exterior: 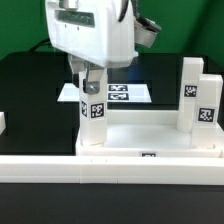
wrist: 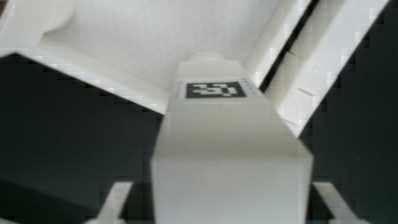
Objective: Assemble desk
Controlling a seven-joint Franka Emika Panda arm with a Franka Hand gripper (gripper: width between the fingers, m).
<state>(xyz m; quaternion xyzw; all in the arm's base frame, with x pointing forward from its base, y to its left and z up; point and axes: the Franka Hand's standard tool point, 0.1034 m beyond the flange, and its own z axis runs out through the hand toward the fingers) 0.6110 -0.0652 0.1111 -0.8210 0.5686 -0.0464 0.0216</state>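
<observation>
Arm pose: the arm is reaching straight down from above, its white wrist housing filling the upper middle of the exterior view, with the gripper [exterior: 91,84] pointing at the table.

Gripper state: the fingers [wrist: 114,203] are standing partly apart and pressing on the two opposite sides of a leg [exterior: 93,118]; they are holding it by its upper end.

Held leg: it is hanging upright below the fingers, long axis vertical, a tag on the face turned to the exterior camera. In the wrist view the leg [wrist: 222,140] is running away from the camera, tag at its far end.

Leg's foot: it is sitting at the corner of the desk top [exterior: 150,135] directly under the gripper; whether it is seated in a socket I cannot tell.

Desk top: it is lying flat, raised rim up, spreading from under the gripper toward the exterior view's right.

Other legs: two legs [exterior: 192,98] are standing upright at the top's two right-hand corners, well away from the gripper.

Marker board [exterior: 128,93]: it is lying flat on the table behind the gripper.
</observation>
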